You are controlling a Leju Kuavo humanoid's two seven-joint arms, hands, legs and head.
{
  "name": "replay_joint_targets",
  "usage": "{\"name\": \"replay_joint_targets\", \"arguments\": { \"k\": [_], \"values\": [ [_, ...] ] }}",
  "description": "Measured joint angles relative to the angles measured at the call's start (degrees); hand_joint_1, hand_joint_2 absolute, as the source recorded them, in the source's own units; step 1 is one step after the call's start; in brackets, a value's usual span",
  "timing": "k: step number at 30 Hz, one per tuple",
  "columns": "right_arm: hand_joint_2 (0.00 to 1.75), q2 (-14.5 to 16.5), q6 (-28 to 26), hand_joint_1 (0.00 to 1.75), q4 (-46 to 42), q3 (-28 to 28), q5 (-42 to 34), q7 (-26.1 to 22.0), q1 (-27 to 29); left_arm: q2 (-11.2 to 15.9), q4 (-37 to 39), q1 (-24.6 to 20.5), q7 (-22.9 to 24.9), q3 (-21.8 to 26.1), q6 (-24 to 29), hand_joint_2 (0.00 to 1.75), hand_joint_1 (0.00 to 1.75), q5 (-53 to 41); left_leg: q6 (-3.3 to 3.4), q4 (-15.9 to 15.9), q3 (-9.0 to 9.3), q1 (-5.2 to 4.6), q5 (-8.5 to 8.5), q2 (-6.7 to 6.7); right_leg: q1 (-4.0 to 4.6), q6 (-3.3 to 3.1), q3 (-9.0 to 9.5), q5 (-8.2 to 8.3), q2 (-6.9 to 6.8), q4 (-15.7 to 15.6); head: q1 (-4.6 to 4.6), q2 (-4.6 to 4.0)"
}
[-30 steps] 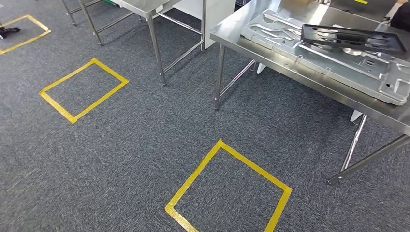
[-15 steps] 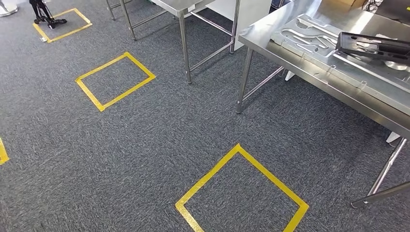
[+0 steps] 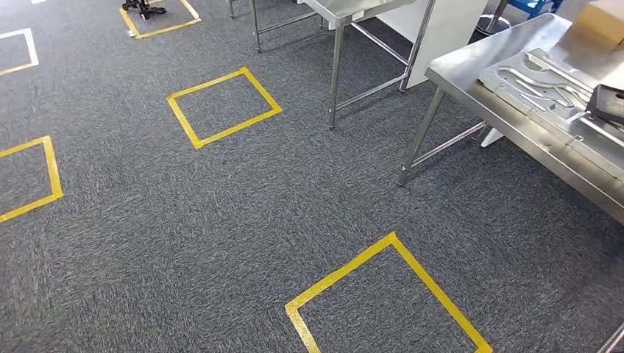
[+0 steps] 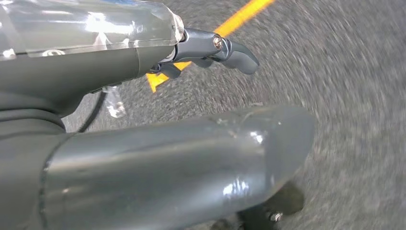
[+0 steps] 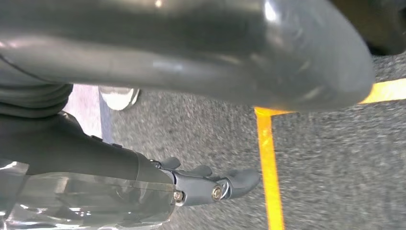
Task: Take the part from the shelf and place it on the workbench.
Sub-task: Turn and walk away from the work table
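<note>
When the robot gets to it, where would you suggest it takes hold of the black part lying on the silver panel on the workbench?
The black part is cut off by the picture's right edge, so only its near left corner shows, lying flat on the silver panel. I would probably grip that exposed thin edge, coming from the workbench's open front side. Both hands hang empty over the carpet: left hand, right hand.
</note>
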Motion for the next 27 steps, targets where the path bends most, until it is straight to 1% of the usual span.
{"name": "replay_joint_targets", "arguments": {
  "k": [1, 2, 3, 4, 5, 6, 7, 8, 9, 10, 11, 12, 13, 14, 15, 16, 17, 18, 19, 20, 21, 22, 23, 24, 25, 26, 27],
  "values": [
    [0.00, -0.02, 0.14, 0.00, 0.03, 0.21, 0.28, 0.01, 0.08, -0.01, 0.00, -0.11, 0.20, 0.25, 0.32, 0.00, 0.00, 0.21, 0.22, -0.01, -0.15, -0.05, 0.11, -0.65, 0.00, 0.02, -1.80, -1.92, 1.24, 3.62, 0.08, 0.00],
    [0.00, -0.04, 0.29, 0.00, 0.07, 0.41, 0.56, 0.09, 0.15, -0.01, 0.00, -0.21, 0.34, 0.47, 0.58, 0.00, 0.00, 0.45, 0.32, 0.02, -0.30, -0.11, 0.17, -1.38, 0.01, 0.03, -3.68, -3.46, 1.70, 7.32, 0.11, 0.00],
    [0.00, -0.06, 0.47, 0.00, 0.11, 0.66, 0.90, 0.27, 0.23, -0.02, 0.00, -0.27, 0.50, 0.69, 0.81, 0.00, 0.00, 0.63, 0.36, 0.07, -0.37, -0.16, 0.20, -2.17, 0.01, 0.06, -5.05, -4.05, 1.81, 9.87, 0.11, 0.00],
    [0.00, -0.08, 0.67, 0.00, 0.15, 0.91, 1.19, 0.50, 0.28, -0.03, 0.00, -0.26, 0.64, 0.92, 0.99, 0.00, 0.00, 0.79, 0.35, 0.16, -0.40, -0.18, 0.19, -2.97, -0.01, 0.07, -5.63, -3.56, 1.85, 10.64, 0.11, 0.00],
    [0.00, -0.09, 0.88, 0.00, 0.17, 1.15, 1.47, 0.78, 0.31, -0.05, 0.00, -0.21, 0.76, 1.16, 1.15, 0.00, 0.00, 0.86, 0.29, 0.30, -0.39, -0.17, 0.16, -3.81, -0.07, 0.04, -5.07, -1.85, 1.94, 9.03, 0.11, 0.00],
    [0.00, -0.09, 1.05, 0.00, 0.19, 1.36, 1.69, 1.02, 0.34, -0.09, 0.00, -0.16, 0.85, 1.38, 1.27, 0.00, 0.00, 0.88, 0.17, 0.49, -0.36, -0.14, 0.09, -4.64, -0.19, -0.02, -3.68, 0.46, 2.28, 5.70, 0.13, 0.00],
    [0.00, -0.11, 1.14, 0.00, 0.21, 1.52, 1.81, 1.20, 0.37, -0.14, 0.00, -0.10, 0.90, 1.57, 1.32, 0.00, 0.00, 0.88, -0.02, 0.70, -0.43, -0.10, 0.00, -5.38, -0.38, -0.12, -2.02, 2.19, 3.51, 1.98, 0.14, 0.00],
    [0.00, -0.13, 1.18, 0.00, 0.25, 1.68, 1.88, 1.32, 0.38, -0.19, 0.00, -0.11, 0.92, 1.71, 1.35, 0.00, 0.00, 0.88, -0.34, 1.03, -0.61, -0.15, -0.13, -6.11, -0.48, -0.25, -0.65, 3.52, 4.74, -1.28, 0.11, 0.00],
    [0.00, -0.14, 1.18, 0.00, 0.29, 1.84, 1.92, 1.36, 0.38, -0.22, 0.00, -0.14, 0.93, 1.80, 1.38, 0.00, 0.00, 0.88, -0.73, 1.26, -0.85, -0.17, -0.18, -6.67, -0.52, -0.40, 0.08, 3.98, 5.72, -3.11, 0.10, 0.00],
    [0.00, -0.15, 1.19, 0.00, 0.32, 2.01, 1.98, 1.44, 0.36, -0.25, 0.00, -0.15, 0.94, 1.86, 1.41, 0.00, 0.00, 0.88, -1.15, 1.36, -1.16, -0.13, -0.17, -7.21, -0.44, -0.62, 0.31, 3.83, 6.33, -3.75, 0.09, 0.00],
    [0.00, -0.15, 1.23, 0.00, 0.33, 2.16, 2.09, 1.55, 0.30, -0.26, 0.00, -0.16, 0.97, 1.88, 1.44, 0.00, 0.00, 0.87, -1.61, 1.38, -1.38, -0.08, -0.12, -7.75, -0.25, -0.91, 0.29, 3.94, 5.89, -3.87, 0.10, 0.00],
    [0.00, -0.14, 1.31, 0.00, 0.33, 2.29, 2.23, 1.76, 0.26, -0.27, 0.00, -0.11, 0.97, 1.91, 1.46, 0.00, 0.00, 0.84, -1.95, 1.40, -1.50, 0.06, -0.09, -7.91, -0.26, -1.31, 0.38, 4.04, 5.21, -4.01, 0.12, 0.00],
    [0.00, -0.13, 1.38, 0.00, 0.33, 2.41, 2.40, 2.06, 0.28, -0.32, 0.00, -0.03, 0.97, 1.92, 1.39, 0.00, 0.00, 0.80, -2.22, 1.89, -1.73, 0.07, -0.42, -7.03, -0.26, -1.76, 0.53, 4.13, 4.54, -4.23, 0.07, 0.00],
    [0.00, -0.13, 1.45, 0.00, 0.33, 2.55, 2.56, 2.35, 0.32, -0.43, 0.00, 0.00, 0.92, 1.93, 1.20, 0.00, 0.00, 0.75, -2.44, 3.32, -2.36, 0.03, -1.34, -5.60, -0.31, -2.19, 0.64, 4.23, 3.78, -4.44, -0.11, 0.00],
    [0.00, -0.13, 1.47, 0.00, 0.33, 2.67, 2.66, 2.63, 0.44, -0.57, 0.00, -0.03, 0.84, 1.93, 0.91, 0.00, 0.00, 0.72, -2.59, 5.95, -3.55, -0.01, -2.89, -3.87, -0.34, -2.53, 0.72, 4.29, 2.95, -4.62, -0.32, 0.00],
    [0.00, -0.15, 1.48, 0.00, 0.33, 2.75, 2.73, 2.84, 0.59, -0.76, 0.00, -0.08, 0.75, 1.93, 0.59, 0.00, 0.00, 0.66, -2.75, 9.50, -5.27, -0.06, -4.82, -2.32, -0.23, -2.75, 0.75, 4.24, 2.10, -4.64, -0.51, 0.00],
    [0.00, -0.21, 1.48, 0.00, 0.33, 2.79, 2.76, 2.97, 0.72, -0.98, 0.00, -0.15, 0.70, 1.93, 0.33, 0.00, 0.00, 0.53, -2.89, 13.34, -7.15, -0.01, -6.64, -1.69, -0.12, -2.88, 0.73, 4.17, 1.21, -4.62, -0.65, 0.00],
    [0.00, -0.28, 1.47, 0.00, 0.34, 2.79, 2.77, 3.08, 0.82, -1.21, 0.00, -0.17, 0.79, 1.93, 0.20, 0.00, 0.00, 0.33, -2.99, 16.37, -8.59, 0.04, -7.72, -1.42, -0.02, -2.94, 0.74, 4.09, 0.32, -4.60, -0.67, 0.00],
    [0.00, -0.37, 1.44, 0.00, 0.34, 2.79, 2.76, 3.15, 0.88, -1.45, 0.00, -0.11, 0.98, 1.92, 0.19, 0.00, 0.00, 0.03, -3.02, 17.64, -9.14, 0.05, -7.76, -1.27, 0.06, -2.97, 0.77, 4.00, -0.52, -4.58, -0.66, 0.00],
    [0.00, -0.46, 1.40, 0.00, 0.34, 2.79, 2.73, 3.18, 0.89, -1.70, 0.00, -0.01, 1.22, 1.89, 0.24, 0.00, 0.00, -0.34, -2.98, 16.53, -8.48, 0.06, -6.66, -1.08, 0.10, -2.92, 0.86, 3.89, -1.30, -4.55, -0.67, 0.00],
    [0.00, -0.52, 1.34, 0.00, 0.34, 2.79, 2.68, 3.20, 0.88, -1.93, 0.00, 0.10, 1.46, 1.85, 0.29, 0.00, 0.00, -0.64, -2.83, 13.40, -6.76, 0.03, -4.82, -0.68, 0.13, -2.81, 1.03, 3.75, -2.02, -4.53, -0.67, 0.00],
    [0.00, -0.57, 1.27, 0.00, 0.34, 2.79, 2.61, 3.15, 0.88, -2.14, 0.00, 0.17, 1.61, 1.80, 0.33, 0.00, 0.00, -0.90, -2.58, 9.23, -4.49, -0.04, -2.98, 0.38, 0.18, -2.64, 1.25, 3.59, -2.68, -4.52, -0.67, 0.00],
    [0.00, -0.61, 1.21, 0.00, 0.34, 2.79, 2.53, 3.05, 0.89, -2.32, 0.00, 0.13, 1.68, 1.76, 0.35, 0.00, 0.00, -1.05, -2.26, 5.49, -2.52, -0.26, -1.67, 1.54, 0.32, -2.38, 1.44, 3.37, -3.29, -4.46, -0.67, 0.00],
    [0.00, -0.64, 1.16, 0.00, 0.33, 2.79, 2.48, 2.89, 0.90, -2.47, 0.00, 0.03, 1.64, 1.74, 0.39, 0.00, 0.00, -1.05, -1.91, 3.07, -1.24, -0.47, -1.02, 2.41, 0.44, -2.10, 1.60, 3.21, -3.81, -4.43, -0.58, 0.00],
    [0.00, -0.67, 1.13, 0.00, 0.33, 2.79, 2.46, 2.67, 0.89, -2.60, 0.00, -0.05, 1.57, 1.75, 0.44, 0.00, 0.00, -0.98, -1.60, 1.95, -0.78, -0.68, -0.93, 2.91, 0.56, -1.81, 1.74, 3.08, -4.28, -4.42, -0.49, 0.00],
    [0.00, -0.68, 1.13, 0.00, 0.33, 2.79, 2.46, 2.45, 0.81, -2.69, 0.00, -0.07, 1.47, 1.77, 0.50, 0.00, 0.00, -0.79, -1.34, 1.78, -0.86, -0.87, -0.98, 2.57, 0.63, -1.53, 1.88, 3.01, -4.76, -4.47, -0.41, 0.00],
    [0.00, -0.69, 1.14, 0.00, 0.32, 2.79, 2.51, 2.23, 0.71, -2.73, 0.00, -0.02, 1.37, 1.81, 0.58, 0.00, 0.00, -0.60, -1.01, 1.56, -0.76, -0.76, -0.82, 1.91, 0.60, -1.22, 2.05, 2.93, -5.01, -4.54, -0.35, 0.00]
  ]
}}
